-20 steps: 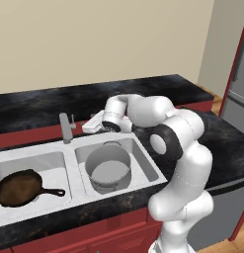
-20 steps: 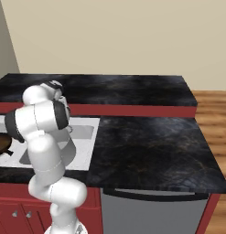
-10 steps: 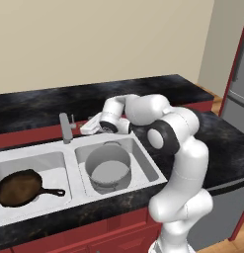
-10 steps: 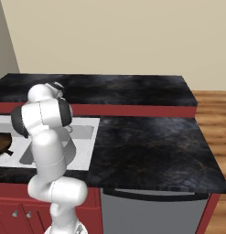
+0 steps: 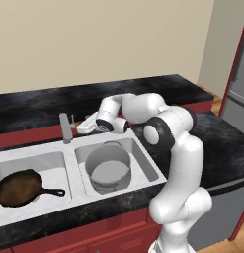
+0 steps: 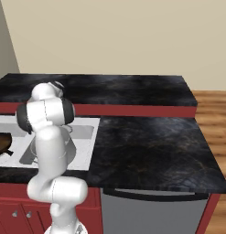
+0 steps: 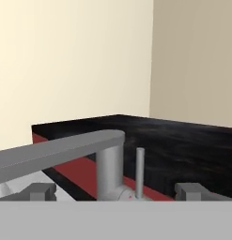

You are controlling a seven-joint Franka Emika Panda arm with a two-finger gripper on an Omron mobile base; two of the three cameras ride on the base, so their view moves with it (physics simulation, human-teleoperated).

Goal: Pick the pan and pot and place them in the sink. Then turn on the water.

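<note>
The dark-brown pan (image 5: pixel 20 188) lies in the left basin of the white sink (image 5: pixel 143 160), its black handle pointing right; its edge also shows as the pan (image 6: pixel 1 142). The grey pot (image 5: pixel 108 168) stands upright in the right basin. Between the basins rises the grey faucet (image 5: pixel 66 127). My gripper (image 5: pixel 80 128) hovers just right of it, above the sink's back rim, open and holding nothing. In the hand view the faucet post (image 7: pixel 110 168), its spout reaching left and a thin upright lever (image 7: pixel 140 171) stand close ahead, between my open gripper's (image 7: pixel 116 192) fingertips (image 7: pixel 40 191).
Black counter (image 5: pixel 217 143) runs behind and to the right of the sink, with red cabinet fronts (image 6: pixel 146 110) below. A grey appliance (image 5: pixel 237 94) stands at the far right. The wall rises beyond the counter behind the faucet.
The gripper has crept left and slightly down toward the faucet, still open. Pan and pot have not moved.
</note>
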